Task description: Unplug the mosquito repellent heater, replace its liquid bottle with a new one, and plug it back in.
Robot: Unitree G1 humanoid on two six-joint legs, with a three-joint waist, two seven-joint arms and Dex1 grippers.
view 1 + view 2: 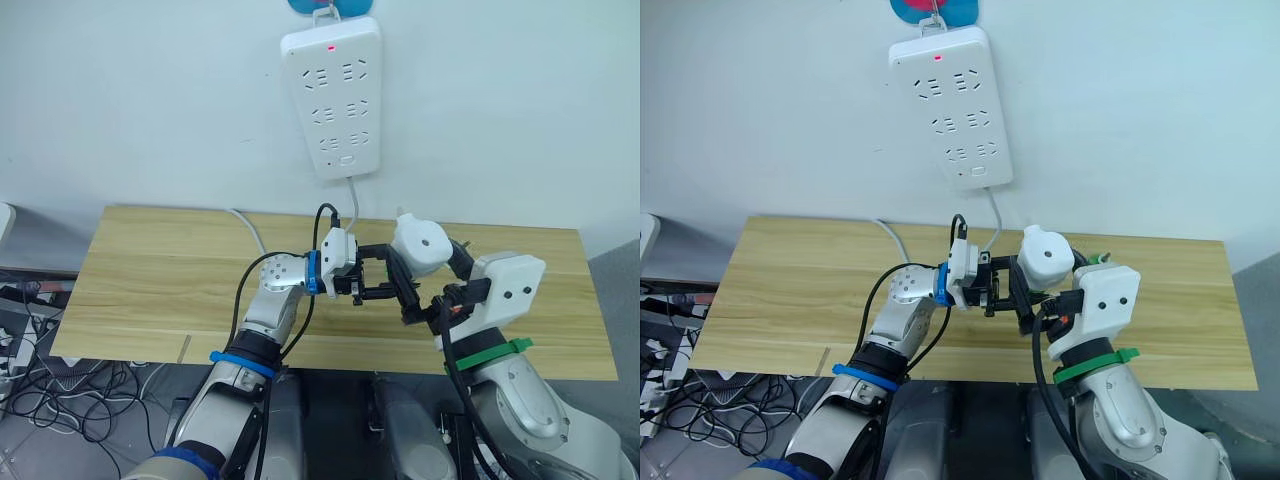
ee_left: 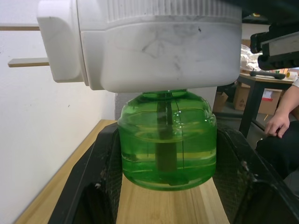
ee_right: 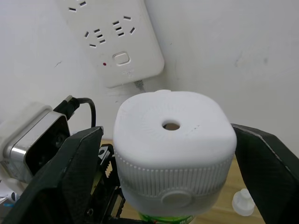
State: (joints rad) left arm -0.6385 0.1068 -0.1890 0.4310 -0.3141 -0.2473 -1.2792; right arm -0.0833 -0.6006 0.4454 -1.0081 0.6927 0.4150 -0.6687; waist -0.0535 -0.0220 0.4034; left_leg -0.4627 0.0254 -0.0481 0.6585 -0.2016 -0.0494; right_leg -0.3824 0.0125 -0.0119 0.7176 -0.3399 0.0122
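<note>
The mosquito repellent heater [image 3: 173,140], a white rounded unit with a centre hole, hangs unplugged above the wooden table [image 1: 150,270], its two prongs pointing at the wall. My right gripper [image 3: 167,130] is closing on its sides. Screwed in under it is the green liquid bottle [image 2: 168,144], with a dark wick inside. My left gripper [image 2: 167,135] comes in from the left and is shut on this bottle, one black finger on each side. In the head views both grippers meet at the heater [image 1: 420,245] over the table's middle.
A long white power strip [image 1: 335,95] with a lit red light hangs on the wall above the table, its cord running down behind. A small white capped object [image 3: 243,203] stands on the table by my right gripper. A person's hand [image 2: 278,123] rests off to the side.
</note>
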